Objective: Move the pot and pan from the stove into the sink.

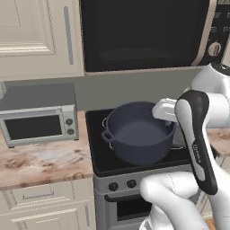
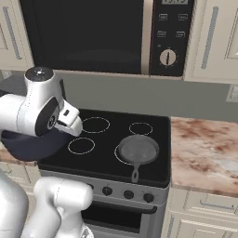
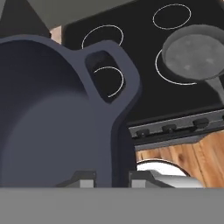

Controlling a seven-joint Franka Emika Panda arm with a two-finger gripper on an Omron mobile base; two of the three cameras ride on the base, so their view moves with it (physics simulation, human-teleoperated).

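The deep dark blue-grey pot (image 1: 137,132) hangs tilted in the air over the left side of the stove (image 2: 139,118). My gripper (image 3: 111,179) is shut on the pot's rim, beside one loop handle (image 3: 107,72). From the right base view the pot (image 2: 30,146) shows under my hand, past the cooktop's left edge. The shallow grey pan (image 2: 138,149) lies on the front right burner, its handle pointing toward the knobs. The pan (image 3: 194,52) also shows in the hand view, to the right of the pot. The sink is out of view.
A grey toaster oven (image 1: 38,121) stands on the marbled counter (image 1: 40,164) left of the stove. A black microwave (image 1: 143,36) hangs above the cooktop. More counter (image 2: 204,153) lies to the stove's right. Wooden floor (image 3: 188,157) shows below.
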